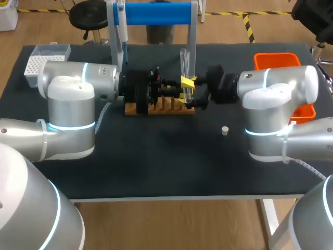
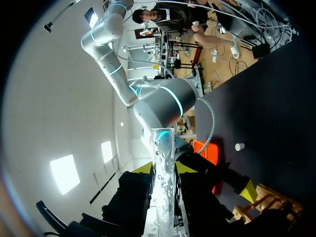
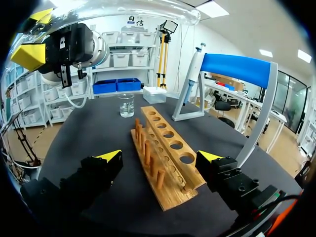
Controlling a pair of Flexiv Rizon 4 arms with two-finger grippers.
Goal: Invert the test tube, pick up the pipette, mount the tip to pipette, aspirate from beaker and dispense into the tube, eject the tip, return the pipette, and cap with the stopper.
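Observation:
My left gripper (image 1: 186,82) (image 2: 163,170) is shut on a clear glass test tube (image 1: 183,65) (image 2: 163,153) above the wooden rack (image 1: 166,107) (image 3: 168,148). The tube lies crosswise between its fingers, open mouth at the near end; it is about level. In the right wrist view the tube (image 3: 123,12) arcs above my right gripper (image 3: 159,158) (image 1: 195,95), which is open wide at the rack's right end and holds nothing. The pipette (image 1: 120,28) (image 3: 192,74) hangs on the blue-topped stand. A beaker (image 3: 126,104) stands beyond the rack. The small stopper (image 1: 225,130) (image 2: 239,146) lies on the table.
A white tip box (image 1: 44,57) sits at the back left. An orange bin (image 1: 278,60) stands at the back right, behind my right arm. The pipette stand's posts (image 1: 192,31) rise close behind the rack. Bare black tabletop (image 1: 166,156) lies toward the front.

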